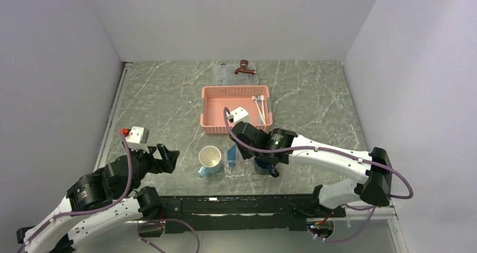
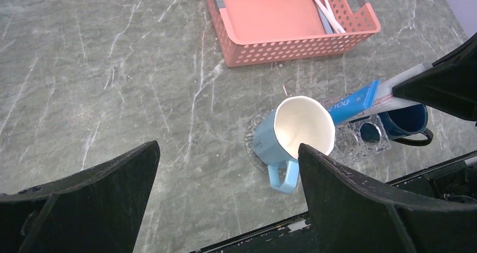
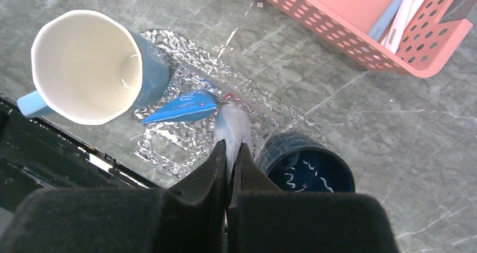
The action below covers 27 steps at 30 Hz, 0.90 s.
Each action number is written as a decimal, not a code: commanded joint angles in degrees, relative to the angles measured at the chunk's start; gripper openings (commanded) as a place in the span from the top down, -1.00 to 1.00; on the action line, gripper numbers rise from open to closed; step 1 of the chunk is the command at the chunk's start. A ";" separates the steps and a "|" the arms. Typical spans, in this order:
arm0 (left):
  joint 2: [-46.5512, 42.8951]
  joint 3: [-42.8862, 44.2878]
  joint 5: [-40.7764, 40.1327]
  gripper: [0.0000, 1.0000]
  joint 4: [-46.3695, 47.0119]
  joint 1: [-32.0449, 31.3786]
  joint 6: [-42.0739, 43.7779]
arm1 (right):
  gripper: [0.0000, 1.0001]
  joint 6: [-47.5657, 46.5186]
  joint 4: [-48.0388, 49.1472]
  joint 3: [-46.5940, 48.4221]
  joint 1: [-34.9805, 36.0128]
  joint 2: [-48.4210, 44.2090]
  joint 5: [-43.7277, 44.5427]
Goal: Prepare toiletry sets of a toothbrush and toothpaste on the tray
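A small clear tray (image 3: 163,152) lies between a light-blue mug (image 3: 84,67) and a dark blue mug (image 3: 306,177). A blue toothpaste (image 3: 180,108) tube hangs over it, its pointed end toward the light-blue mug. My right gripper (image 3: 230,146) is shut on the pale part of the tube. Toothbrushes (image 1: 260,109) lie in the pink basket (image 1: 236,126). My left gripper (image 2: 228,152) hangs open over bare table, left of the light-blue mug (image 2: 295,129), holding nothing.
A brown faucet model (image 1: 244,67) stands on a larger clear tray (image 1: 225,73) at the back. The pink basket sits behind the small tray. Grey walls close in left, right and rear. The black table edge (image 1: 236,202) runs just in front of the mugs.
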 commanded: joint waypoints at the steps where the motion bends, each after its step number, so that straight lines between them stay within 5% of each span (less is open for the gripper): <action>1: 0.24 0.01 -1.25 -0.98 1.26 -0.25 0.26 | 1.00 1.04 1.65 -0.09 0.40 0.43 2.75; 27: 1.29 0.08 -1.23 -0.98 1.28 -0.26 0.54 | 1.00 2.72 4.08 -3.11 0.41 2.55 2.28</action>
